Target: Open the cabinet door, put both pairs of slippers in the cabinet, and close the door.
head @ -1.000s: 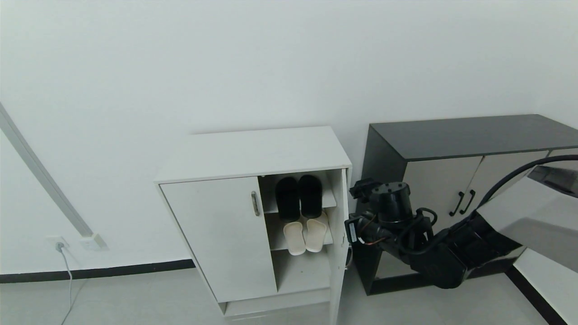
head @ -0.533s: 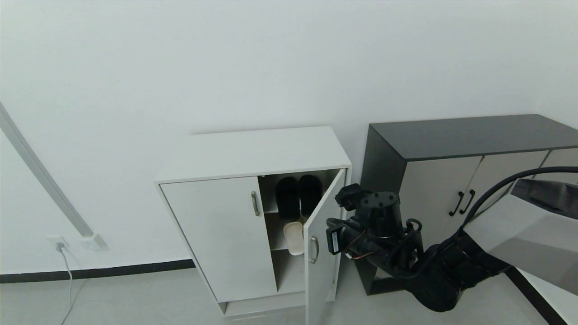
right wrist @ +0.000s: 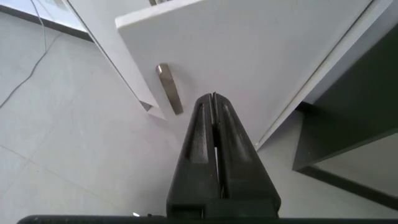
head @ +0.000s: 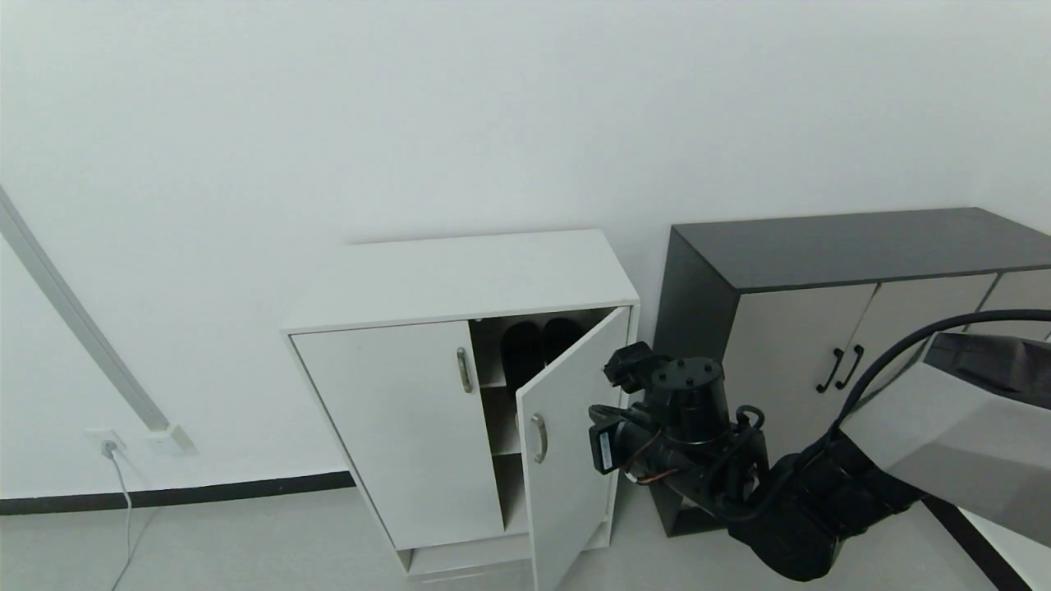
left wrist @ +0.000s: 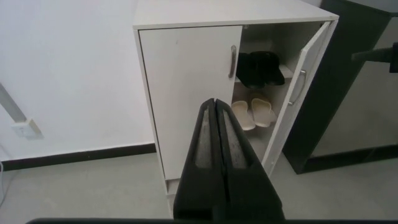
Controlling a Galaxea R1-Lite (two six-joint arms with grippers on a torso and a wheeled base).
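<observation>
The white cabinet (head: 460,279) has its left door closed and its right door (head: 566,427) standing about half open. Black slippers (head: 538,345) lie on the top shelf, partly behind the door edge. In the left wrist view the black slippers (left wrist: 261,67) sit above a beige pair (left wrist: 254,112) on the middle shelf. My right gripper (head: 626,365) is at the door's outer face, near the handle. It is shut and empty (right wrist: 213,98), its tips against the door panel (right wrist: 249,56) beside the handle (right wrist: 169,96). My left gripper (left wrist: 216,106) is shut, empty, held back facing the cabinet.
A dark cabinet (head: 821,246) with grey doors stands close on the right of the white one. A wall socket with a cable (head: 107,447) and a slanted conduit are at the left. Open floor (head: 246,542) lies in front.
The right door has swung from wide open to about half open. My right arm moved left along with it. The beige slippers are now behind the door in the head view.
</observation>
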